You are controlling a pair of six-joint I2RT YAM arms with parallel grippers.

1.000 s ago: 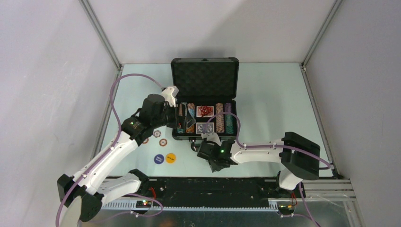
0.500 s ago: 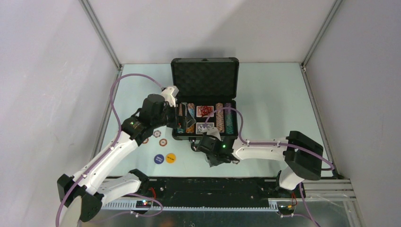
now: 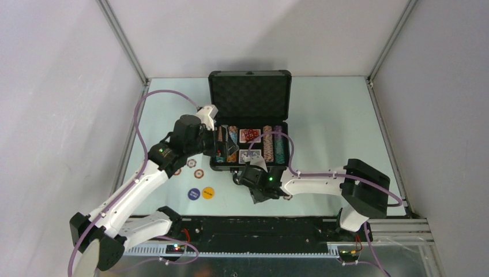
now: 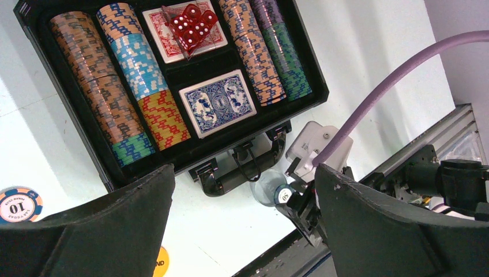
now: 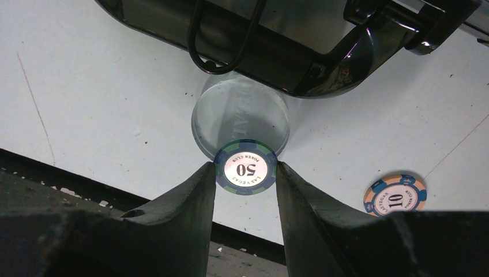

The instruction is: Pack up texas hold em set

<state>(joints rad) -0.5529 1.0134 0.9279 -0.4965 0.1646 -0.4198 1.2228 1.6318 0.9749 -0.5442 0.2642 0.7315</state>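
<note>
The right gripper (image 5: 246, 173) is poised to grip a green-and-blue 50 chip (image 5: 246, 167) by its rim, jaws at opposite edges, likely so it can be tipped on edge for stowing. The chip is lying roughly flat, face turned to the wrist camera, just in front of the handle of the case (image 3: 249, 98) and overlapping a clear round disc (image 5: 240, 115). Whether it is touching the desk (image 5: 86, 86) I cannot tell. Being round, it has no long axis. The chip rows (image 4: 101, 86) are running front to back. The left gripper (image 4: 243, 173) is hovering near the case's left side, jaws released.
</note>
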